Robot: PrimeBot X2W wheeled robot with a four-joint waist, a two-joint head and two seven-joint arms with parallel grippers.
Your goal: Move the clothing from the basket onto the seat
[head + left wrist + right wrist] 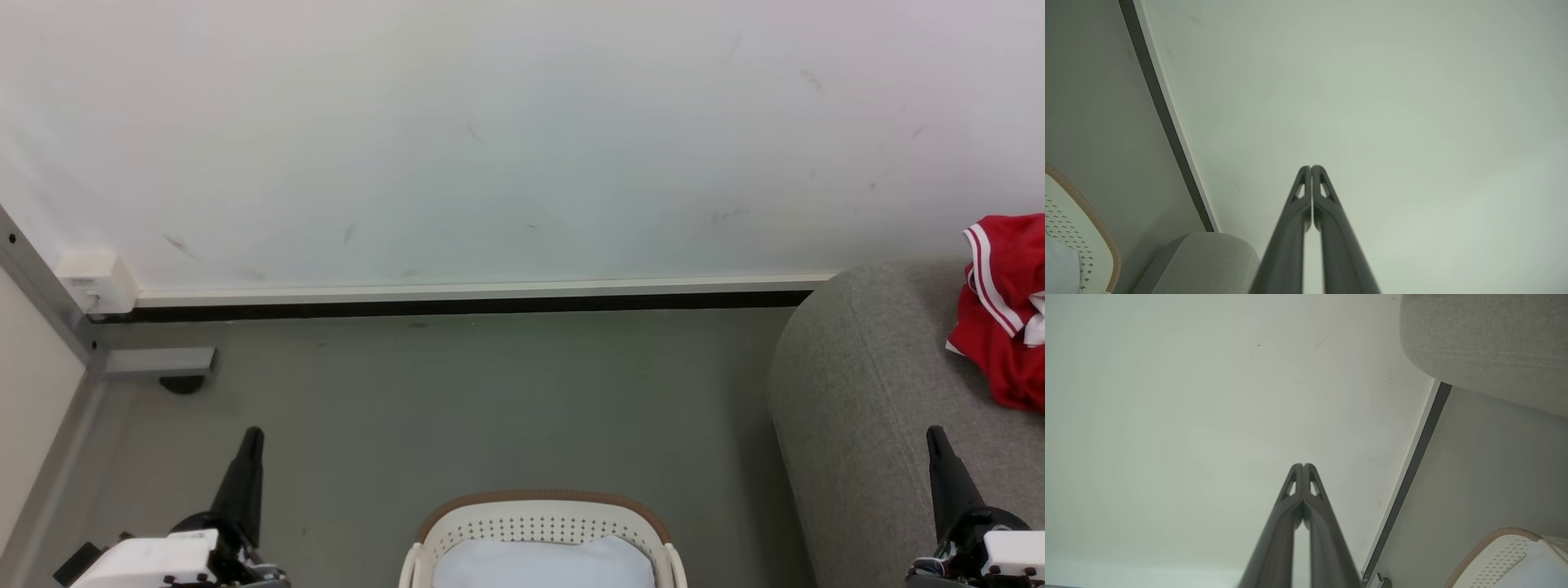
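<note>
Floor [490, 392], left end effector [255, 433], right end effector [933, 433] closed, empty

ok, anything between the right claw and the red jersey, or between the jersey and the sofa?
Nothing visible. The red jersey already lies on the grey sofa. The right claw, shut, hangs nearer the camera, with just bare sofa fabric between it and the jersey.

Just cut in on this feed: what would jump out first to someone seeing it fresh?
The bright red jersey stands out at once, crumpled on the grey sofa at the head view's right edge. Next comes the white laundry basket at bottom centre, holding a pale blue-white cloth. The left gripper and right gripper are shut and hold nothing.
</note>
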